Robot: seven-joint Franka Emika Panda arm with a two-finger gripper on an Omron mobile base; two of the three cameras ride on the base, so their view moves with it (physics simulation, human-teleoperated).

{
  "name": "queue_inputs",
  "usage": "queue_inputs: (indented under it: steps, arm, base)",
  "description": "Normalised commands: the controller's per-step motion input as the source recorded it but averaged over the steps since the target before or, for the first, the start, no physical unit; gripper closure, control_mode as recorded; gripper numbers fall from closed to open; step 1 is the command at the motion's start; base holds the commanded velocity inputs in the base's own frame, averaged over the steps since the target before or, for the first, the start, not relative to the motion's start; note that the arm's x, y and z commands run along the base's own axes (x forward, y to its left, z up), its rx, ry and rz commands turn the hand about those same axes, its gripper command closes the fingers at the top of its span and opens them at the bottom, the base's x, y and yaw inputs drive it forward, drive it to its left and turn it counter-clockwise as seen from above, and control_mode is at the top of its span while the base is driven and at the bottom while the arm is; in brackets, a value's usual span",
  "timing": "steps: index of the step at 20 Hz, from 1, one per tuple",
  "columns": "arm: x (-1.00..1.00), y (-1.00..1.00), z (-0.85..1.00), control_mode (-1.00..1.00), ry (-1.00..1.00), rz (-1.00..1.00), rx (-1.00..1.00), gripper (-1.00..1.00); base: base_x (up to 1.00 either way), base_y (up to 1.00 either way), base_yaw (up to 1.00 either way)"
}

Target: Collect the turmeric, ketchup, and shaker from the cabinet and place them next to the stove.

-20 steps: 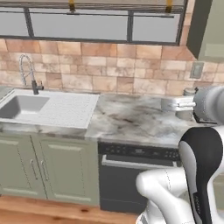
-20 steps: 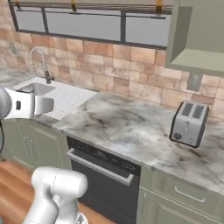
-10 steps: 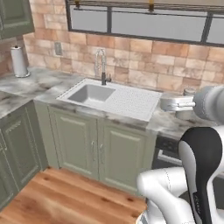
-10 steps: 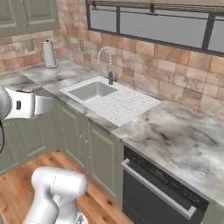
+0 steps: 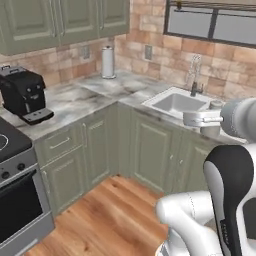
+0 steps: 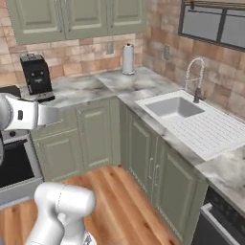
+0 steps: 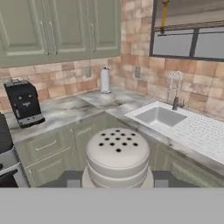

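Gripping shaker (image 7: 117, 158), tool (image 7: 117, 183) partly closed around its base, perforated dome facing camera, in hand view. Beyond tool: sink (image 7: 159, 116), faucet, paper towel roll (image 7: 105, 80), black coffee machine (image 7: 24, 103) on counter (image 7: 65, 111).

Left base view: shaker (image 5: 216, 120) at tool (image 5: 202, 119), in front of sink (image 5: 176, 102); stove (image 5: 10, 140) far left of tool.

Right base view: coffee machine (image 6: 36, 74) behind arm, sink (image 6: 176, 106) far right.

Two base cameras are looking forward and down from behind the arm into a kitchen corner, both taking in the sink (image 5: 176, 102) (image 6: 176, 106), paper towel roll (image 5: 107, 62) (image 6: 127, 59) and coffee machine (image 5: 22, 94) (image 6: 35, 73). The hand camera is sitting close behind the shaker (image 7: 117, 157), facing the same corner.
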Motion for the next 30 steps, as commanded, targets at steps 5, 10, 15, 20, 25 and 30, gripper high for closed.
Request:
queue_inputs:
  steps: [5,10,15,20,25,30]
  arm:
    - [0.00,0.00,0.00,1.00,0.00,0.00,0.00,1.00]
    - [0.00,0.00,0.00,1.00,0.00,0.00,0.00,1.00]
    - [0.00,0.00,0.00,1.00,0.00,0.00,0.00,1.00]
    - [0.00,0.00,0.00,1.00,0.00,0.00,0.00,1.00]
    - [0.00,0.00,0.00,1.00,0.00,0.00,0.00,1.00]
    - [0.00,0.00,0.00,1.00,0.00,0.00,0.00,1.00]
  base:
    - [0.00,0.75,0.52]
    - [0.01,0.72,0.52]
    - [0.39,0.62,0.45]
    - [0.83,0.35,0.35]
    - [0.71,0.40,0.33]
    - [0.34,0.72,0.31]
